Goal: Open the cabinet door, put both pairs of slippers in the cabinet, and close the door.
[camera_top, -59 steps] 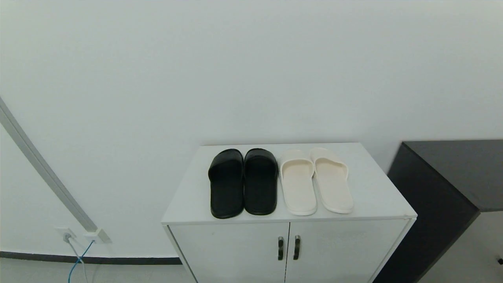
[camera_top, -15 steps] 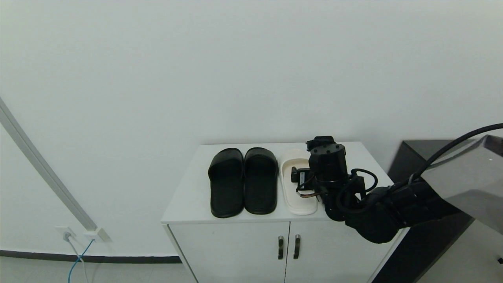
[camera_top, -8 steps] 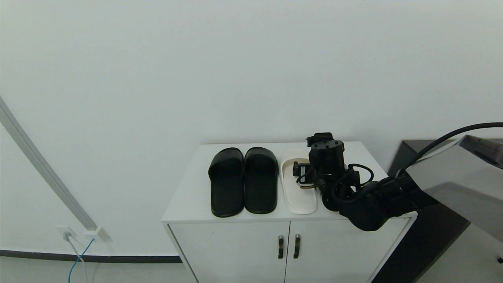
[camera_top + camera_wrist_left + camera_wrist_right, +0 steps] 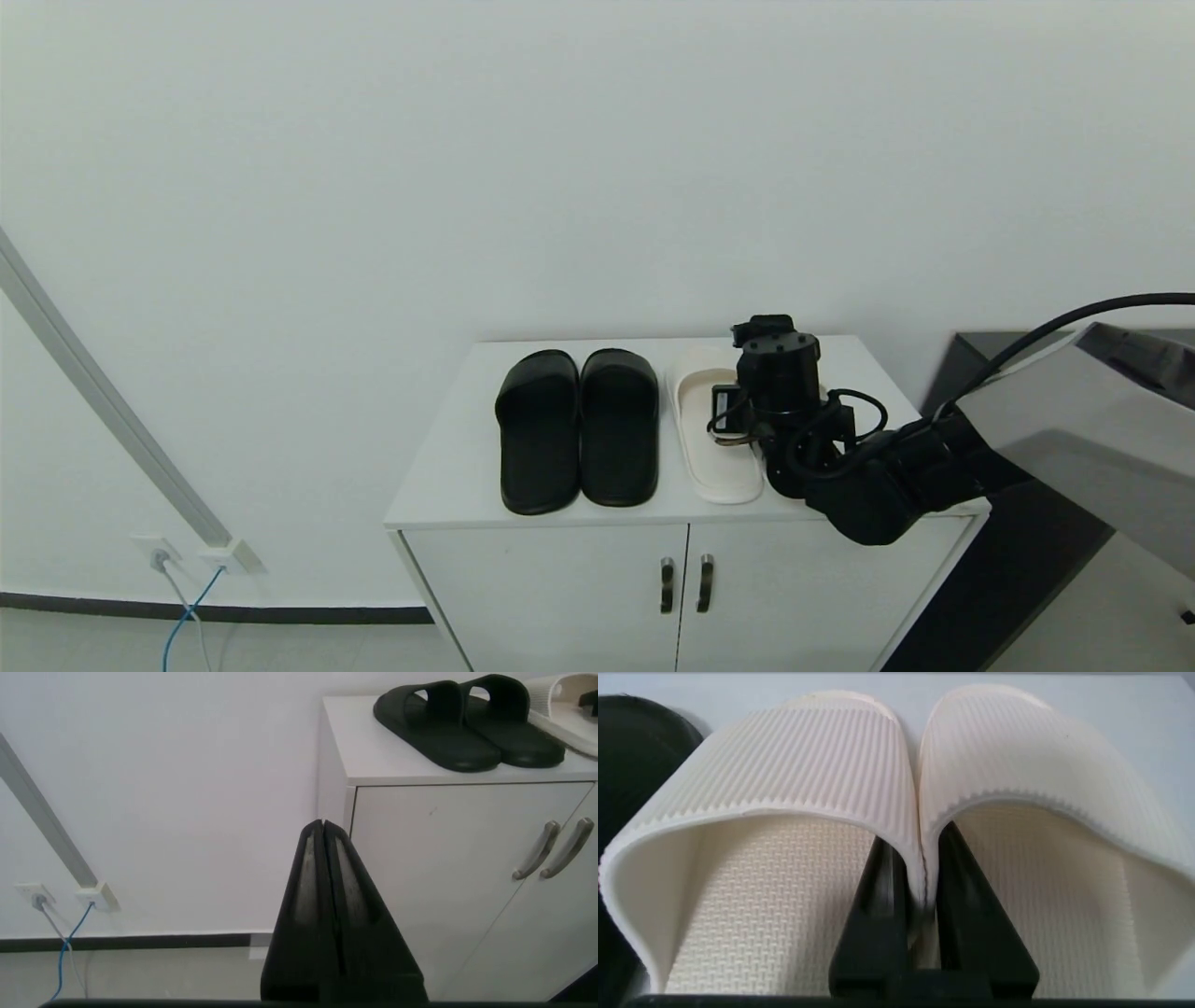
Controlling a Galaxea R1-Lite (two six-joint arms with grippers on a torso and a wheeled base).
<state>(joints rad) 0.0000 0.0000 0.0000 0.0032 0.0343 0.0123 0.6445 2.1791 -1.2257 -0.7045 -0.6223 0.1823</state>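
A white cabinet (image 4: 448,471) has both doors shut, with two dark handles (image 4: 685,587) side by side at the centre. On its top lie a pair of black slippers (image 4: 577,431) and a pair of white slippers (image 4: 714,443). My right gripper (image 4: 918,859) has one finger inside each white slipper, under the straps, pinching their adjoining inner walls together. In the head view the right arm's wrist (image 4: 780,378) hides the right white slipper. My left gripper (image 4: 322,859) is shut and empty, low and to the left of the cabinet front (image 4: 439,849).
A black piece of furniture (image 4: 1027,523) stands close against the cabinet's right side. The wall runs right behind the cabinet. Low on the left wall are sockets with cables (image 4: 187,565) and a slanted grey conduit (image 4: 93,392).
The right arm came into view and settled over the white pair. In the last half second the left white slipper shifted right, against the other.
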